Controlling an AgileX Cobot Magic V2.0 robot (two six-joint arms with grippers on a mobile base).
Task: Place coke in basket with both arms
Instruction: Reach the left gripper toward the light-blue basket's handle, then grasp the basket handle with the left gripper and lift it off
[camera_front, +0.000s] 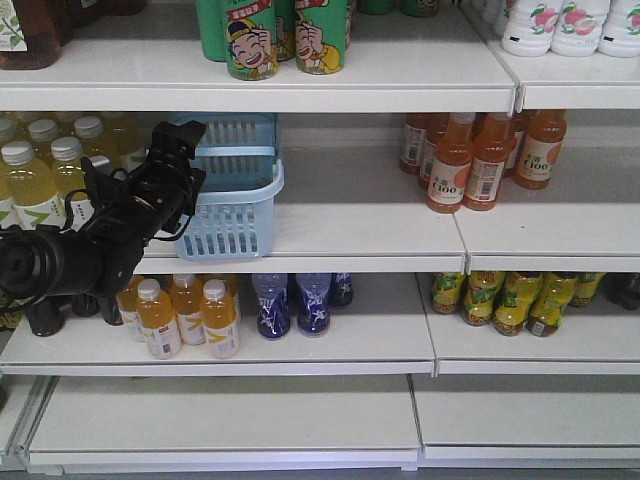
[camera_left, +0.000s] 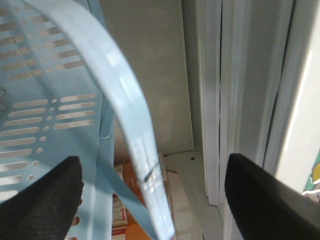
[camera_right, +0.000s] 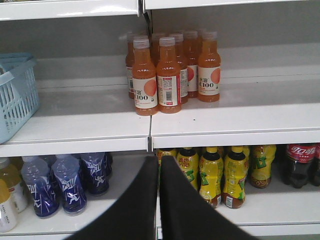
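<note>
At basket handle (camera_left: 125, 100), left hand (camera_left: 153, 159) agape

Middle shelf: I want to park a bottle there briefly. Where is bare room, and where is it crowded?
Bare: the middle shelf between the basket and the orange bottles, and the bottom shelf. Crowded: left of the basket, where yellow bottles and the left arm sit.

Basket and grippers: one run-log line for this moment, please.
basket on middle shelf | left gripper open, strap handle between its fingers | right gripper shut, empty | coke bottle on lower shelf, untouched
</note>
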